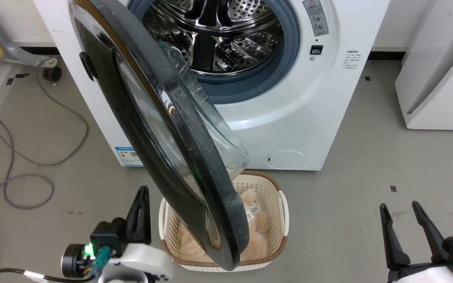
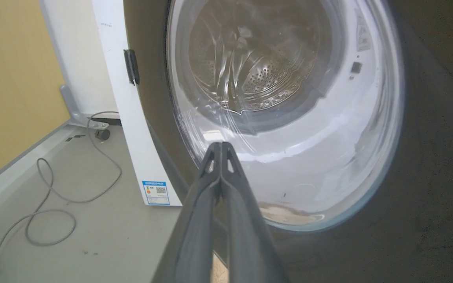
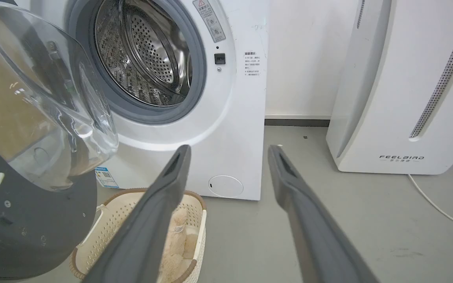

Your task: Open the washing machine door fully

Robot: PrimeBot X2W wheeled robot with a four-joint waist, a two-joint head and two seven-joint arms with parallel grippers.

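The washing machine [image 1: 289,118] is a white front-loader with its steel drum [image 1: 218,35] exposed. The washing machine door [image 1: 199,157], glossy black with a bulging clear glass bowl [image 3: 45,110], stands swung out on its left hinge, edge-on to the head view. My left gripper [image 1: 143,196] is shut and empty at the lower left, close to the door's outer face. In the left wrist view its closed tips [image 2: 220,146] point at the door's window [image 2: 289,118]; whether they touch it I cannot tell. My right gripper [image 1: 399,206] is open, low on the right and apart from the door [image 3: 22,228].
A cream basket [image 1: 282,208] holding plush toys sits on the floor under the door's free edge. A grey cable [image 1: 14,157] loops over the floor at the left by a yellow wall. A white FEELBIRD appliance [image 1: 439,78] stands to the right.
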